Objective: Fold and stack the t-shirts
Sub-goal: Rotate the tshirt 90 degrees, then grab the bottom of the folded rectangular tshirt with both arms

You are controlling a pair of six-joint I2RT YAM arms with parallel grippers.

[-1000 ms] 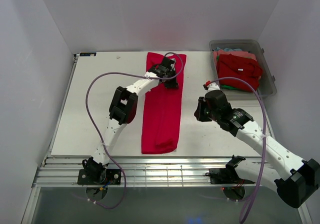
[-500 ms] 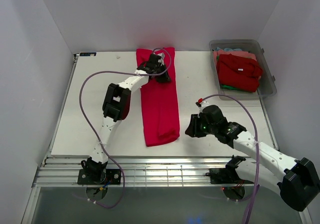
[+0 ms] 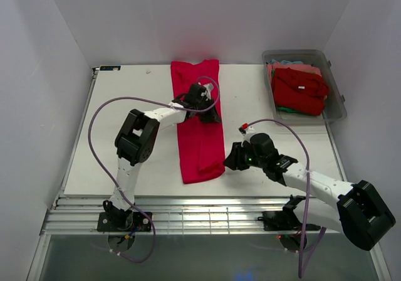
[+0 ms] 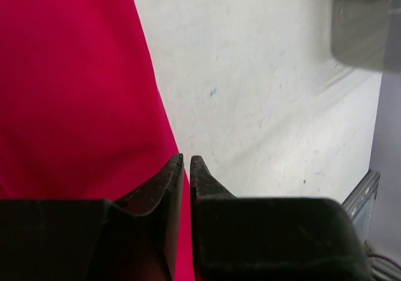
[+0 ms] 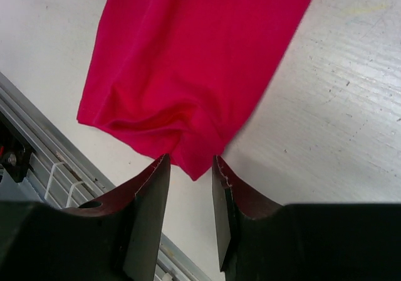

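Observation:
A crimson t-shirt (image 3: 199, 143), folded into a long narrow strip, lies down the middle of the table (image 3: 125, 137). My left gripper (image 3: 210, 113) hovers over the strip's right edge about halfway along. In the left wrist view its jaws (image 4: 186, 159) stand a narrow slit apart above the cloth's edge (image 4: 75, 93), with nothing between them. My right gripper (image 3: 229, 160) is at the strip's near right corner. Its open jaws (image 5: 190, 159) straddle the tip of that rumpled corner (image 5: 200, 55) without pinching it.
A clear plastic bin (image 3: 294, 52) at the back right holds more t-shirts, a red one (image 3: 301, 90) on top of light blue and green cloth. The table's slatted front edge (image 5: 37, 168) runs close to the shirt's near end. White walls enclose the table.
The strip's far end was dragged left, straightening the shirt. My left gripper let go and came back to the middle of the right edge. My right gripper dropped to the near right corner and opened.

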